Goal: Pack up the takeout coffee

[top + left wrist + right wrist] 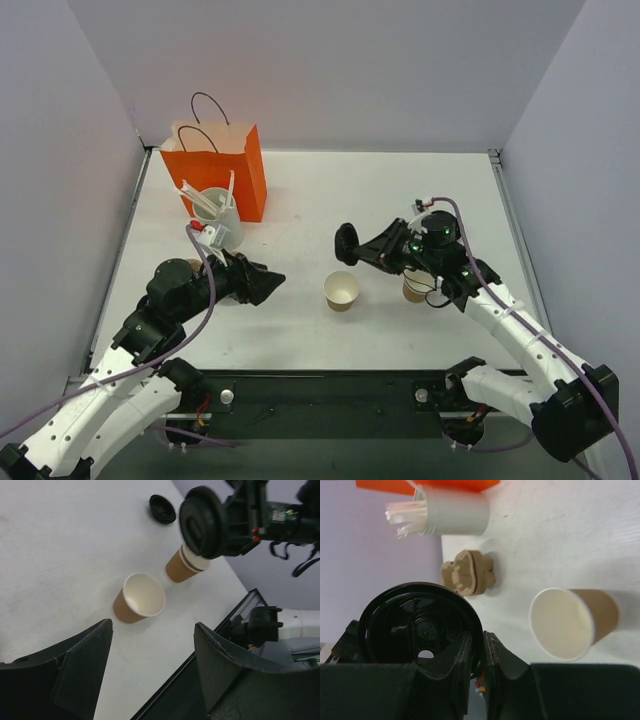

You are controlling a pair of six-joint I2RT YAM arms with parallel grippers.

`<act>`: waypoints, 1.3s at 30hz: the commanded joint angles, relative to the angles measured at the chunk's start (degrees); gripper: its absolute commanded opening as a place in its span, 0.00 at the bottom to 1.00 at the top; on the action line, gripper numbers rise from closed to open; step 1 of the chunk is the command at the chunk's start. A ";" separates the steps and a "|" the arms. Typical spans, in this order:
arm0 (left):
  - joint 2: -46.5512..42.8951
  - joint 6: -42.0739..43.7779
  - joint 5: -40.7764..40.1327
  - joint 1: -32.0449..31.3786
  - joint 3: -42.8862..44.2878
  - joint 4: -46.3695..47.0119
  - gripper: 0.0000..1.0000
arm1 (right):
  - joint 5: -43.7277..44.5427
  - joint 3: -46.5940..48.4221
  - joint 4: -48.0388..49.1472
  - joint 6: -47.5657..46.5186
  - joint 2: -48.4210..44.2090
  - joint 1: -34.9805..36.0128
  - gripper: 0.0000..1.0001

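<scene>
While the right tool (363,247) pinched the black lid (347,243) edge-on, left tool (268,283) spread, the lid needed levelling over the open paper cup (341,290).

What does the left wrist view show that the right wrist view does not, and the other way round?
Only the left wrist view: a spare black lid lying loose, a second tan cup, and the open left hand. Only the right wrist view: the white cup of stirrers, the orange bag and a tan moulded piece. Both: the open tan cup and the black lid gripped by the right hand.
</scene>
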 commanded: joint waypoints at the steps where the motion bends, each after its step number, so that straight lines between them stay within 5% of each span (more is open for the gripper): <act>1: 1.62 -4.38 8.10 -0.74 -1.83 21.37 0.75 | -0.79 -2.25 15.93 14.94 2.04 7.42 0.14; 9: 7.76 0.88 11.70 -3.20 -3.94 35.09 0.70 | 0.00 -4.81 31.15 25.31 6.27 13.23 0.14; 30: 8.82 4.06 11.61 -3.91 -6.31 46.18 0.71 | -2.02 -4.11 34.59 27.08 6.36 16.92 0.14; 39: 8.92 0.64 13.63 -3.91 -8.07 51.36 0.57 | -1.93 -4.28 34.85 26.82 6.19 18.50 0.14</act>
